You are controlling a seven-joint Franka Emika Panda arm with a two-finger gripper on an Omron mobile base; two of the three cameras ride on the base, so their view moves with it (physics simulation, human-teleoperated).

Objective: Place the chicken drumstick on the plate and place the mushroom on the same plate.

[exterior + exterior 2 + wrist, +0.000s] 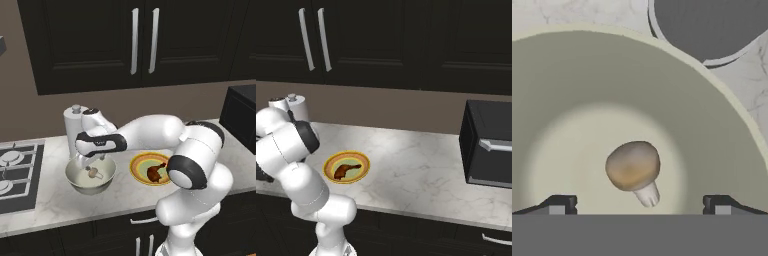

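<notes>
While the pincer (637, 205) gapes wide, the mushroom (634, 170) (unlabelled) lies in the bowl (75, 182).

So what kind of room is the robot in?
It looks like a kitchen. There's a stove with burners on a marble counter, dark cabinets above, and food in dishes: a mushroom in a bowl and a chicken drumstick on a plate.

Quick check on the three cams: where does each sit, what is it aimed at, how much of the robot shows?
Left base view: behind-left of the arm, looking down at the counter; arm bends left, gripper open over the bowl holding the mushroom.
Right base view: behind-right, facing the counter and microwave; arm at lower left.
Hand view: on the hand, looking down into the bowl; finger tips at bottom.
Both base views share the plate with the chicken drumstick.
</notes>
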